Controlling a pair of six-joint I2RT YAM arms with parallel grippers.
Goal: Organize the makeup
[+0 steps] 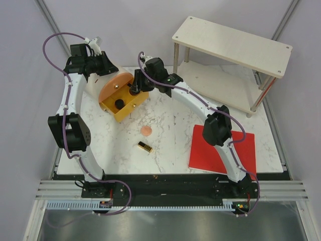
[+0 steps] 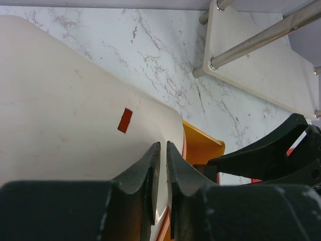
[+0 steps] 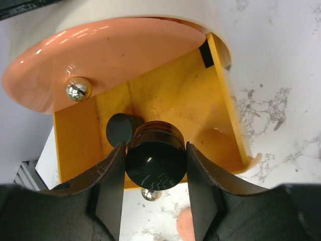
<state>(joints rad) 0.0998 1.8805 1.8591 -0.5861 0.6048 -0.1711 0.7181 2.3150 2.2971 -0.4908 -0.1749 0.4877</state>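
We see the right tool (image 3: 155, 150) grasping a round black compact (image 3: 155, 164) over the open orange-yellow case (image 3: 75, 143), at the far-left corner of the marble worktop (image 1: 168, 125); the left tool (image 2: 163, 150) is shut on nothing at its pale round lid (image 2: 75, 110).

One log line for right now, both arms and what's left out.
left gripper: shut and empty, at case lid | right gripper: gripping black compact over case | on table: peach puff, lipstick
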